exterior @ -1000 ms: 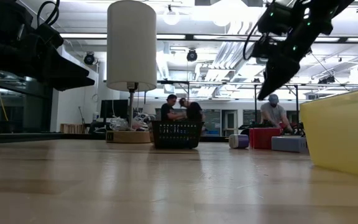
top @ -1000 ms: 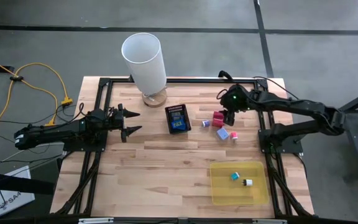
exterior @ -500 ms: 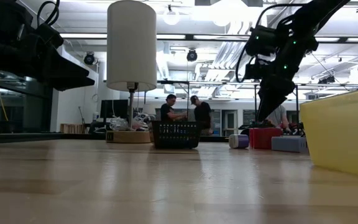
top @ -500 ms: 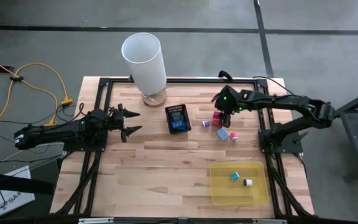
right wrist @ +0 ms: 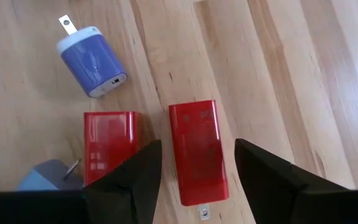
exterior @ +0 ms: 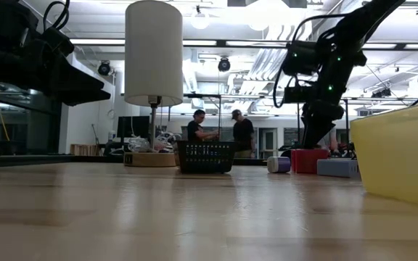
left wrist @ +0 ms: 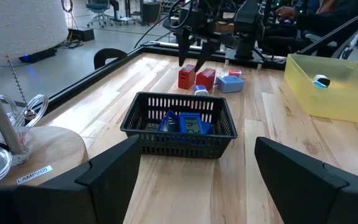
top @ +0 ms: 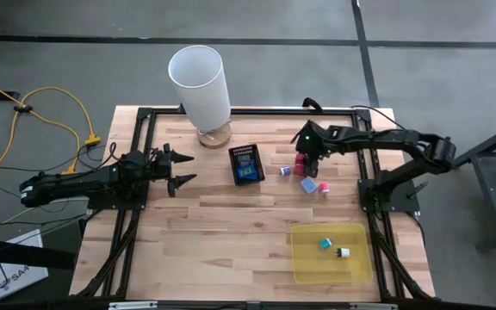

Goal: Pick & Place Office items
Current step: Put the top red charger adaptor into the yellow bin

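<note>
My right gripper (top: 304, 158) is open and points down over two red blocks (top: 300, 166) on the table's far right. In the right wrist view its fingers (right wrist: 135, 174) stand on either side of one red block (right wrist: 197, 152), with a gap on each side. The second red block (right wrist: 109, 149) lies flat beside it. A blue charger (right wrist: 92, 53) and a pale blue block (right wrist: 45, 175) lie close by. In the low view the gripper (exterior: 314, 141) hangs just over the red block (exterior: 309, 159). My left gripper (top: 182, 170) waits open at the left.
A black mesh box (top: 247, 164) with blue pieces stands mid-table. A white lamp (top: 200, 86) stands on a round base at the far edge. The yellow tray (top: 304, 267) at the near right holds two small pieces (top: 325, 244). People stand in the room behind (exterior: 242, 134).
My right gripper has come down toward the red blocks, now standing just above them with its fingers pointing down. The left arm has kept still.
</note>
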You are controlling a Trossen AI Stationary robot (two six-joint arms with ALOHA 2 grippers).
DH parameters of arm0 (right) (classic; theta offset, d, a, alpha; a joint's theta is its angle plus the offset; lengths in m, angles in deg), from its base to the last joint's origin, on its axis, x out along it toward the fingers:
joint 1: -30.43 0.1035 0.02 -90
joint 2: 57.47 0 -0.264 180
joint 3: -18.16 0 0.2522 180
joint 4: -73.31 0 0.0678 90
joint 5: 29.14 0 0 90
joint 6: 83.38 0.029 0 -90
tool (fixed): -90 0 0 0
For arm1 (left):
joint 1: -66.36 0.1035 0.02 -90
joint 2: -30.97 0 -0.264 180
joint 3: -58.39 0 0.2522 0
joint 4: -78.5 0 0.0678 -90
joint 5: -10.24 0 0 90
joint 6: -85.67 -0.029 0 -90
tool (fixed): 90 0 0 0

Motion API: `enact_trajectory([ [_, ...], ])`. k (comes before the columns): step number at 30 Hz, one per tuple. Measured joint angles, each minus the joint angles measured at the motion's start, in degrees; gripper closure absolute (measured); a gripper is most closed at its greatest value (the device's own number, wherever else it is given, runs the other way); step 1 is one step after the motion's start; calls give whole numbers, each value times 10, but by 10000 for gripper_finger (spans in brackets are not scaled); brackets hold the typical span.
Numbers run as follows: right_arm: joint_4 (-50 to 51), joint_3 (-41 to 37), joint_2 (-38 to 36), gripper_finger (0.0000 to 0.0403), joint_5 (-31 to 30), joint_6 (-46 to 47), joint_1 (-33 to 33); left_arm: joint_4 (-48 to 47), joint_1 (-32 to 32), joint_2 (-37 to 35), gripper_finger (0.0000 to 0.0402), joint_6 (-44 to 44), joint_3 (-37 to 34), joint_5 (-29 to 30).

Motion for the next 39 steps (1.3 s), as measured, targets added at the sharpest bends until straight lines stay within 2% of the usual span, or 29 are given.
enact_trajectory([
  [39,17,-1,5,213,-2,0,0,0,0,0,94,0,0,0],
])
